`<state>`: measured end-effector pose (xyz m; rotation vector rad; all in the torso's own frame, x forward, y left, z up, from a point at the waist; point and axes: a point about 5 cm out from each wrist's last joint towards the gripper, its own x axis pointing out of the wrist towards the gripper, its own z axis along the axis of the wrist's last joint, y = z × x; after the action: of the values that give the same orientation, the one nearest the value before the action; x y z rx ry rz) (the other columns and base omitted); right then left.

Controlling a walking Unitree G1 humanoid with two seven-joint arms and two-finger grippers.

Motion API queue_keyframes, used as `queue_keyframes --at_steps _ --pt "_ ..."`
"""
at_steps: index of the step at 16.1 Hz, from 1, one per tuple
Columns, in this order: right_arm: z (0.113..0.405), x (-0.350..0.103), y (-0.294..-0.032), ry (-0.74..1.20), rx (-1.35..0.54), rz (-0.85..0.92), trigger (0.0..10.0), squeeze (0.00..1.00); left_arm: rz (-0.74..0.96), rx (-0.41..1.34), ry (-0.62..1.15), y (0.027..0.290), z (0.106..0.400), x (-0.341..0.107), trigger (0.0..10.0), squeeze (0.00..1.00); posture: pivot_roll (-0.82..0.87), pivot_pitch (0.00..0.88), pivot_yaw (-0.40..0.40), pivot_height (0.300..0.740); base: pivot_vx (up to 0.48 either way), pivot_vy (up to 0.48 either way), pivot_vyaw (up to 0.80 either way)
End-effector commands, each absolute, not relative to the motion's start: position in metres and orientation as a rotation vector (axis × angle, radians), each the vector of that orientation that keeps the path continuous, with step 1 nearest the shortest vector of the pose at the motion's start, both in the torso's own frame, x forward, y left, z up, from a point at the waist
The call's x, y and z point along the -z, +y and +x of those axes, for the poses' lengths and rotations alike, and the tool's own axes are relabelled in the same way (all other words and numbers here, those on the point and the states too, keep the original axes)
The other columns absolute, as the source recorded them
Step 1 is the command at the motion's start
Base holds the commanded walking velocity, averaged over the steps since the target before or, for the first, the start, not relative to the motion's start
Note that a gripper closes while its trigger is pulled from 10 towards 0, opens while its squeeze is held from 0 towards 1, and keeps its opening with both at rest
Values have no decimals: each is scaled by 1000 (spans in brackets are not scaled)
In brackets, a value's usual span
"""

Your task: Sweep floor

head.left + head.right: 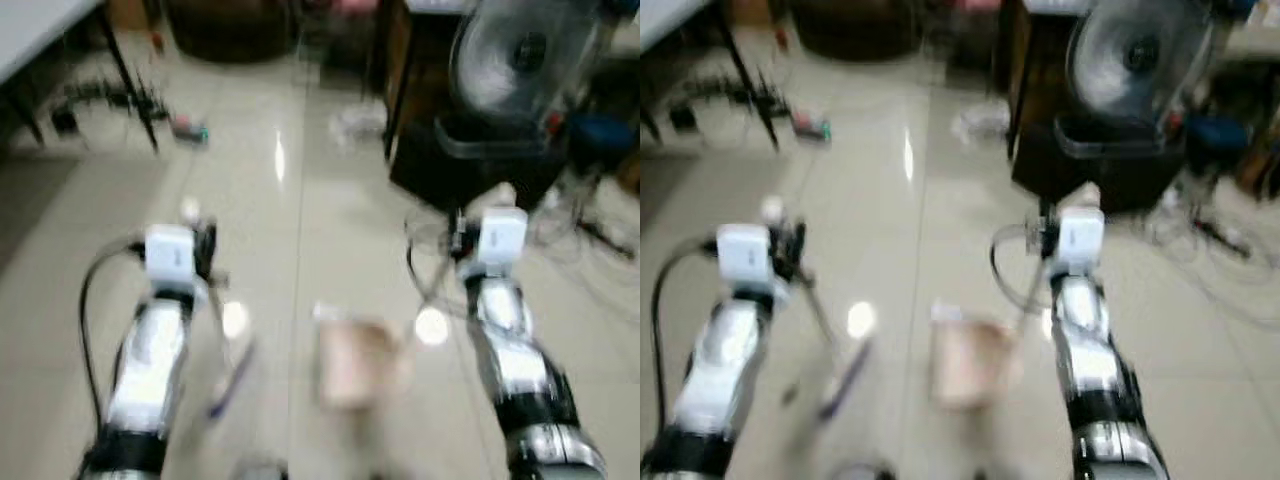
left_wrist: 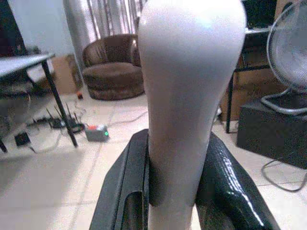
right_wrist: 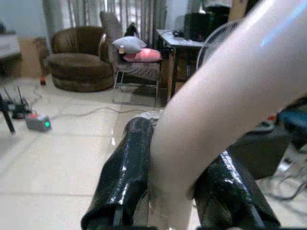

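We see our left gripper [image 2: 175,187] clamped on a pale handle [image 2: 189,96] rising upright between its fingers [image 2: 122,191]. Our right gripper [image 3: 175,191] is closed on a beige handle [image 3: 230,96] slanting away. A blurred dustpan [image 1: 355,365] lies on the floor [image 1: 300,220] between the arms.

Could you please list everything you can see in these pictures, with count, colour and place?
Handle: one, pale grey, clamped in the left gripper.
Handle: one, cream, clamped in the right gripper.
Dustpan: one, beige, blurred, low between the arms.
Fan: one, grey, right.
Armchair: one, brown, far back.
Pillow: one, pink, on a chair.
Table: one, grey, left.
Floor: pale tiles.
Left gripper: black jaws shut.
Right gripper: black jaws shut.
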<state>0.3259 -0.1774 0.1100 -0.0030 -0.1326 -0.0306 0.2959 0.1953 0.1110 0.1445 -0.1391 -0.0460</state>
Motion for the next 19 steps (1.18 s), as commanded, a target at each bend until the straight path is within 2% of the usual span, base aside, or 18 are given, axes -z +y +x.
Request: queue_keyframes --at_steps 1,7,8,9,10,11,12,15,19 --pt "326 -116 -189 -160 69 -16 10000 0 132 71 -183 186 299 -120 10000 0 12 80 19 740 465 0 0" --pt "324 -114 -189 -166 53 0 10000 0 127 84 -181 184 301 -119 10000 0 11 80 22 740 472 0 0" --pt "323 -115 -189 -168 55 1 3725 0 121 89 -185 184 300 -119 3647 0 10 80 23 740 480 0 0" --pt "323 -115 -189 -180 57 6 0 0 114 94 -190 183 300 -120 0 0 10 79 24 740 480 0 0" --pt "322 -115 -190 -180 64 3 0 0 114 93 -190 183 300 -120 0 0 9 78 24 740 480 0 0" --pt "322 -114 -192 -167 83 -9 9843 0 119 86 -187 184 300 -120 8549 0 8 78 25 740 472 0 0" --pt "323 -114 -193 -163 88 -12 10000 0 122 82 -184 185 300 -120 10000 0 7 76 24 740 469 0 0" --pt "323 -115 -196 -174 101 32 10000 0 129 87 -183 184 300 -119 10000 0 6 72 23 740 466 0 0" --pt "323 -112 -193 -158 70 18 10000 0 132 87 -180 184 299 -117 10000 0 9 66 21 740 465 0 -564"
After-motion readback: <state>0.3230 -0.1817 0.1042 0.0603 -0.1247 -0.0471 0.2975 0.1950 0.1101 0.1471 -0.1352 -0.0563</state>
